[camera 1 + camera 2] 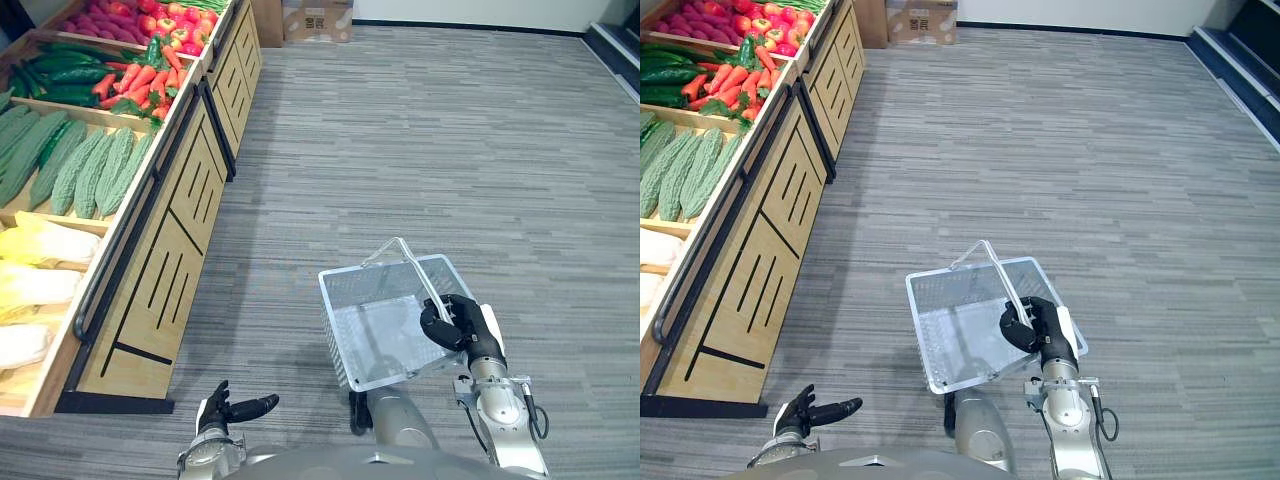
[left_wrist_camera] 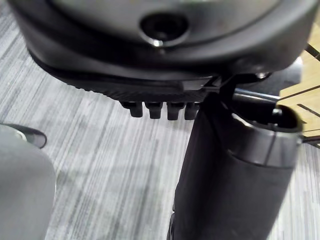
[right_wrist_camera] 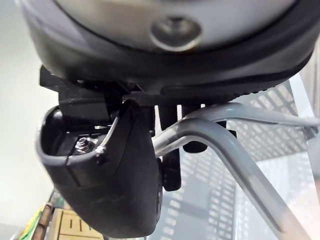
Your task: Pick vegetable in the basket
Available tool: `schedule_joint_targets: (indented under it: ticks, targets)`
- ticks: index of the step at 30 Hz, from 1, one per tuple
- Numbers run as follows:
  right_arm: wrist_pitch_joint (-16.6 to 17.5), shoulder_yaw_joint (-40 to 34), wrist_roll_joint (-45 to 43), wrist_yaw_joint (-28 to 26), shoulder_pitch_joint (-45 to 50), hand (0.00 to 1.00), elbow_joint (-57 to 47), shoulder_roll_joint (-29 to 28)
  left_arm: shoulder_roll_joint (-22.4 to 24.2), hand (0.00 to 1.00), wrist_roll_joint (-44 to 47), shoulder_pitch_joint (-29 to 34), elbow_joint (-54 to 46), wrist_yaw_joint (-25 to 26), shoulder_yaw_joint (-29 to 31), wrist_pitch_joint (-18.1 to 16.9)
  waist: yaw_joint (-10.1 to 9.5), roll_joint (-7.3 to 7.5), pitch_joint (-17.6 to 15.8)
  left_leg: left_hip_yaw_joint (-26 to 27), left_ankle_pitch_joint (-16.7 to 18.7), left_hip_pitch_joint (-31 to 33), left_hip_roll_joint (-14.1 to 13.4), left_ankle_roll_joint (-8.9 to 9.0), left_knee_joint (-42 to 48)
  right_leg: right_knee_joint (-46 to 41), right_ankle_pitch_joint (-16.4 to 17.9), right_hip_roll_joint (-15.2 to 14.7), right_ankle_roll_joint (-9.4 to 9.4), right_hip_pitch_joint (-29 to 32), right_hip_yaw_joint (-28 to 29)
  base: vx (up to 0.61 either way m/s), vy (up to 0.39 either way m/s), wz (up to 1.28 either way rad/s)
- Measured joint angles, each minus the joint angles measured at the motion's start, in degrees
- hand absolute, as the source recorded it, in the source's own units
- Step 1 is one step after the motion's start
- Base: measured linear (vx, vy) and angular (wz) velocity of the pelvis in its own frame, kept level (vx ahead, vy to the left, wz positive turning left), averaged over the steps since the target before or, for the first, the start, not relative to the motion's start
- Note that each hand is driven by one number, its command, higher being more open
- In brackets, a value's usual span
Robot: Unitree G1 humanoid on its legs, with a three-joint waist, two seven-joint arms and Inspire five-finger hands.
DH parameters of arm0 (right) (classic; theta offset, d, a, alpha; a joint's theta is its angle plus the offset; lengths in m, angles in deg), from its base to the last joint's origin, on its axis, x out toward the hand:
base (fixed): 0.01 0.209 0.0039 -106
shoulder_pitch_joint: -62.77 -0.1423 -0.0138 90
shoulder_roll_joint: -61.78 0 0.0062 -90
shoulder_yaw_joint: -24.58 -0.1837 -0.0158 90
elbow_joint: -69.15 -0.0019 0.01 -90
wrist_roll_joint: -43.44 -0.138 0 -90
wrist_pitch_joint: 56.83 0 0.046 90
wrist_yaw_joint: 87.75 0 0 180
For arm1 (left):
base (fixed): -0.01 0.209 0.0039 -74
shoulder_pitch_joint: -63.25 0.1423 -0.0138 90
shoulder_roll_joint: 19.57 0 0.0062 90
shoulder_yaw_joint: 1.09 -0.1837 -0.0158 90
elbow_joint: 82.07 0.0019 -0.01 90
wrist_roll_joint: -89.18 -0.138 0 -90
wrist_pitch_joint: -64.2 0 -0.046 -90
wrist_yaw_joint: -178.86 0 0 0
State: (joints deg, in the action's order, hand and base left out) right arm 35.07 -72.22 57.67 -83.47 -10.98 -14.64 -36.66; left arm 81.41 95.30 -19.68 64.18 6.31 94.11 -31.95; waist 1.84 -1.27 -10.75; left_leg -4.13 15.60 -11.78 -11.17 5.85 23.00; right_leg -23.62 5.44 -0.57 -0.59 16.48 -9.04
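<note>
My right hand [image 1: 455,322] has the basket [image 1: 340,330] by its handle [image 1: 412,262]. In the right wrist view the fingers [image 3: 171,172] are curled round the grey bar with the thumb closing over it from the other side. The basket is a pale plastic one with slotted sides and hangs in front of me, over the grey striped floor [image 1: 450,150], tilted a little.

My left hand [image 1: 225,408] sits low at my left side. Its fingers [image 1: 262,403] are stretched out and relaxed, with nothing in them.

The vegetables are all on the wooden stand [image 1: 180,230] along my left, well apart from the basket. Nearest to me lie pale yellow-white cabbages [image 1: 40,245]. In the next compartment are the knobbly green bitter gourds [image 1: 90,170], laid side by side. Beyond those are dark green cucumbers [image 1: 70,75] with orange carrots [image 1: 145,80] just beside them in the same compartment. Further along is a heap of red vegetables [image 1: 170,20], which I cannot tell apart by kind from here.

A cardboard box [image 1: 316,20] stands on the floor at the far end, past the end of the stand.
</note>
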Motion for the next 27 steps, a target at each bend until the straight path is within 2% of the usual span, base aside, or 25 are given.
schedule_joint_targets:
  ticks: [1,3,5,6,8,10,12,13,14,15,16,18,21,23,27]
  targets:
    - [0.0,-0.1,0.0,0.0,0.1,0.0,0.0,-0.1,0.0,1.0,0.0,-0.1,0.1,0.0,0.0,0.0,0.08,-0.06,0.0,-0.3,-0.8,1.7,-0.4,0.63,3.0,0.8,0.1,0.3,-0.17,-0.7,-0.4,0.14,-0.17,0.21]
    - [0.0,0.1,-1.1,-0.1,1.6,0.0,0.0,-0.5,0.1,1.0,0.1,-0.2,0.0,0.0,0.1,0.1,-0.19,-0.26,0.0,-0.2,-7.9,6.5,-1.5,2.42,14.1,4.4,0.2,1.6,-0.48,-5.0,-1.0,0.18,-0.177,0.14]
    - [0.0,0.2,-1.6,-0.1,2.6,0.0,-0.1,-0.6,0.0,1.0,0.3,0.0,0.0,0.2,0.2,0.1,-0.47,0.03,-0.2,1.2,-13.6,8.0,-2.5,2.12,19.8,7.4,0.4,2.7,-1.45,-8.9,-0.3,0.19,-0.135,-0.1]
    - [0.0,-0.2,-1.7,0.1,3.0,0.0,-0.2,-0.4,-0.2,1.0,0.3,0.1,-0.1,0.2,0.3,0.0,-0.71,-0.33,-0.1,4.4,-10.8,10.3,-3.9,0.72,25.8,10.1,0.2,3.6,-2.9,-11.9,0.6,0.22,-0.113,-0.23]
    - [0.0,-0.5,-2.2,0.4,3.1,0.0,-0.2,-0.5,-0.1,1.0,0.3,0.3,-0.4,0.1,0.3,-0.1,-0.91,-0.39,-0.2,8.0,-5.4,13.0,-3.8,-0.78,28.9,11.8,0.0,3.9,-3.68,-14.4,1.8,0.23,-0.078,-0.28]
    - [0.0,-0.4,-3.5,1.1,3.3,0.0,-0.2,-0.5,-0.4,1.0,0.5,0.3,-1.3,0.3,0.4,-0.1,-2.1,-0.01,-0.4,9.7,-0.1,15.7,-1.2,-1.58,23.9,13.5,0.1,3.6,-4.23,-17.6,3.7,0.22,-0.001,-0.45]
    - [0.0,-0.4,-3.8,1.1,3.3,0.0,-0.2,-0.6,-0.5,1.0,0.5,0.4,-1.9,0.4,0.4,-0.1,-2.49,0.1,-0.6,10.0,1.3,16.5,0.0,-1.59,16.1,14.1,0.1,3.1,-3.96,-18.8,4.6,0.19,0.093,-0.38]
    - [0.0,-0.5,-4.0,1.1,3.4,0.0,-0.2,-0.6,-0.5,1.0,0.3,0.4,-2.1,0.4,0.2,-0.1,-2.32,0.34,-0.8,10.0,0.4,16.4,1.2,-1.3,5.4,13.9,0.7,2.0,-2.47,-19.5,4.9,0.17,0.131,-0.19]
    - [0.0,-0.7,-4.0,1.2,3.7,0.0,-0.2,-0.5,-0.5,1.0,0.2,0.4,-2.1,0.5,0.2,-0.1,-2.07,0.32,-0.8,9.8,-1.7,16.3,1.6,-1.36,1.2,13.7,1.2,1.7,-1.81,-19.7,4.8,0.16,0.158,0.0]
    - [0.0,-1.3,-4.0,1.2,3.9,0.0,-0.2,0.2,0.1,1.0,0.2,0.5,-2.2,0.7,0.2,-0.1,-1.63,-0.76,-0.7,9.7,-8.9,16.4,1.7,-1.01,-4.6,13.7,2.0,1.7,-0.62,-20.3,4.8,0.14,0.166,0.06]
    - [0.0,-1.6,-3.9,1.2,3.9,0.0,0.0,0.6,0.7,1.0,0.4,0.4,-2.2,0.7,0.3,0.0,-1.64,-1.44,-1.0,9.3,-11.0,16.4,1.6,-0.19,-5.6,13.6,2.4,1.9,0.01,-20.6,4.8,0.2,0.24,0.09]
    - [-0.2,-1.1,-4.0,1.0,3.8,0.0,0.5,0.1,-0.2,1.0,0.2,0.1,-2.7,0.7,0.2,-0.2,-1.7,-0.05,-1.5,10.0,-11.1,14.9,4.2,-0.86,-8.1,14.0,2.9,-1.0,1.86,-21.4,5.2,0.19,0.233,0.07]
    - [-0.2,-0.3,-4.0,0.1,3.6,0.0,0.5,-0.5,-0.6,1.0,0.2,-0.1,-2.7,0.7,0.2,0.0,-2.07,0.66,-1.7,10.9,-11.8,14.2,6.2,-2.13,-10.8,16.8,1.7,-2.5,3.68,-21.9,6.2,0.16,0.157,-0.06]
    - [-0.2,0.5,-4.4,-0.3,3.6,0.0,0.5,-0.6,-0.5,1.0,0.0,0.1,-2.6,0.7,0.1,0.1,-1.94,0.62,-1.6,11.6,-12.4,12.7,7.1,-2.95,-13.3,17.7,1.4,-3.3,4.1,-22.2,6.4,0.08,0.067,-0.08]
    - [-0.2,2.3,-6.7,-0.6,3.4,0.0,0.7,-0.7,-0.7,1.0,0.0,0.1,-2.2,0.6,-0.5,0.0,-1.69,0.71,-1.3,11.7,-14.0,11.1,7.9,-3.15,-17.3,18.8,1.1,-3.8,4.49,-22.5,6.6,0.02,0.012,-0.03]
